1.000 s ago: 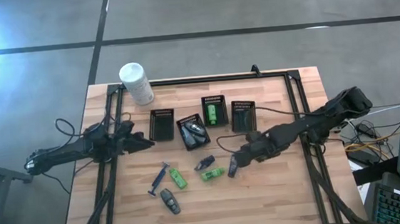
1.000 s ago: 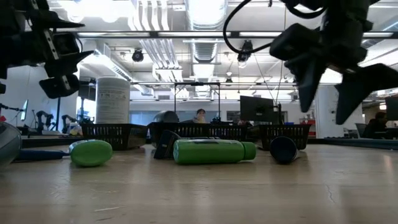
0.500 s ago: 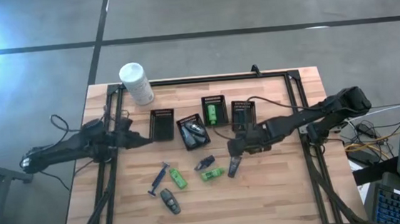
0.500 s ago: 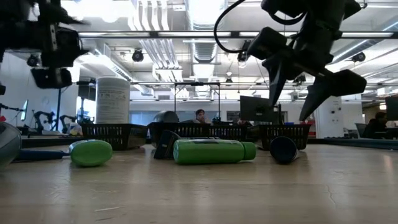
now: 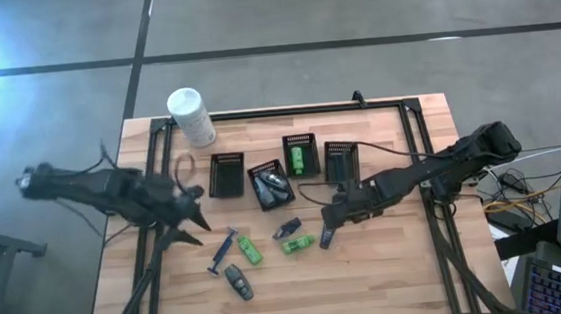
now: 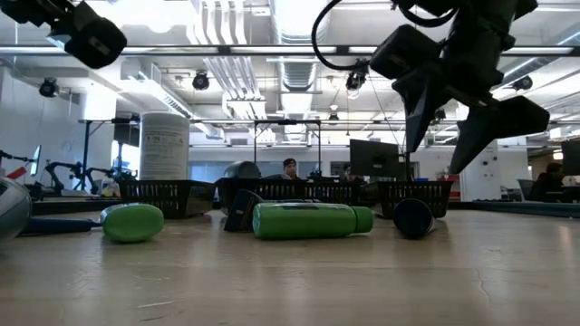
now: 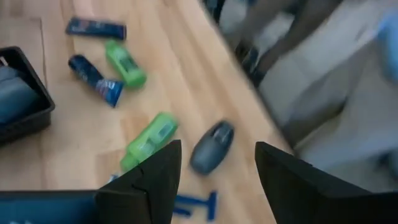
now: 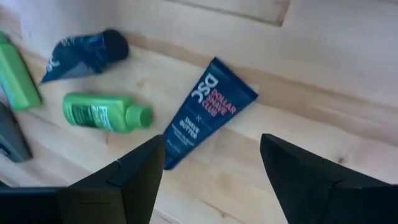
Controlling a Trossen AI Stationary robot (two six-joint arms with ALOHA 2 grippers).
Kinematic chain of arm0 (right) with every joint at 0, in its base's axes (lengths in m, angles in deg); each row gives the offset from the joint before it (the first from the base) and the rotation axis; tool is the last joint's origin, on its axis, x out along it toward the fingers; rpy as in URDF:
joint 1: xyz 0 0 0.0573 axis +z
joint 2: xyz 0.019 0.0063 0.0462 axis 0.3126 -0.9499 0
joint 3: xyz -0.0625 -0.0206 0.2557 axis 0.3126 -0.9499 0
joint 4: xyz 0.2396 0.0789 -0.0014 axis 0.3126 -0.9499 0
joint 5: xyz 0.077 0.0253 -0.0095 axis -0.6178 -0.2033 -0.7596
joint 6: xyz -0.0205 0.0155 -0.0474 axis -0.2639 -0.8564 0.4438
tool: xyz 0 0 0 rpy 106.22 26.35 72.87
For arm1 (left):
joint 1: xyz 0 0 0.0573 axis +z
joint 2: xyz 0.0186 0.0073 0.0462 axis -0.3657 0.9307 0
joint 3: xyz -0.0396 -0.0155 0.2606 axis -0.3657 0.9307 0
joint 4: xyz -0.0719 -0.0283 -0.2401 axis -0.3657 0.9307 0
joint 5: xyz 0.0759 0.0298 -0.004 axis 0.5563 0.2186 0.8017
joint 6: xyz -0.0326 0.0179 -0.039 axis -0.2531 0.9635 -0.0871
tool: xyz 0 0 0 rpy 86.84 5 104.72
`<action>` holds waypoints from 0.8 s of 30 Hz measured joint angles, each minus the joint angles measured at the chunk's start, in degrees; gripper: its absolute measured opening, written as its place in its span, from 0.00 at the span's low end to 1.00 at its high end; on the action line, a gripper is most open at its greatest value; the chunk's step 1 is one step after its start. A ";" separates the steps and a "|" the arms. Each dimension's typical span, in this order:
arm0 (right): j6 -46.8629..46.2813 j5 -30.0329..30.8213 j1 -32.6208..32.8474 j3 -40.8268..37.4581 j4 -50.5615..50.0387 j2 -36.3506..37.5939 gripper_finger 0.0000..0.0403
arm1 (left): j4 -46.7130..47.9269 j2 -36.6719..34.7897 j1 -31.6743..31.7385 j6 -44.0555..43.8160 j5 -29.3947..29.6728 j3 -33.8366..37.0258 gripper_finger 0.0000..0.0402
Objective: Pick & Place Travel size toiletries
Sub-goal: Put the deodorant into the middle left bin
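Note:
Loose toiletries lie on the wooden table: a blue razor (image 5: 223, 250), a green bottle (image 5: 249, 250), a grey oval bottle (image 5: 237, 281), a dark tube (image 5: 287, 227), a second green bottle (image 5: 297, 244) and a dark blue tube (image 5: 325, 236). My left gripper (image 5: 197, 222) is open and empty above the table, left of the razor; its wrist view shows the grey bottle (image 7: 211, 146) beyond its fingers. My right gripper (image 5: 335, 213) is open and empty, just above the dark blue tube (image 8: 208, 112).
Several small black baskets (image 5: 227, 174) (image 5: 270, 186) (image 5: 300, 153) (image 5: 341, 160) stand in a row at mid table; some hold items. A white canister (image 5: 190, 117) stands at the far left. A black frame (image 5: 287, 111) runs around the table. Bare wood lies along the near edge.
My left arm has swung; its gripper has gone toward the near edge and the loose items, and has risen in the low view. My right gripper went a little toward the far edge and has come partway back over the dark blue tube. The toiletries have stayed put.

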 joint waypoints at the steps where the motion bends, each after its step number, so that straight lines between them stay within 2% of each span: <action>1: 0.01 -0.02 0.34 0.00 -0.02 0.00 0.66 | 0.95 2.42 -2.94 0.60 3.53 -1.21 0.52; 6: 0.29 0.00 1.82 0.00 0.00 0.00 0.71 | 1.03 13.35 -15.80 6.97 18.67 -4.68 0.52; 10: 0.68 -0.01 2.94 0.00 0.07 0.00 0.74 | -3.34 19.92 -22.54 17.77 25.82 -6.09 0.53; 14: 0.84 -0.02 4.04 -0.02 0.00 -0.02 0.78 | -5.59 25.86 -24.50 23.70 25.73 -6.11 0.55; 24: 2.11 -0.02 5.56 -0.02 0.02 -0.02 0.85 | -7.47 38.19 -24.75 24.49 19.83 -13.29 0.66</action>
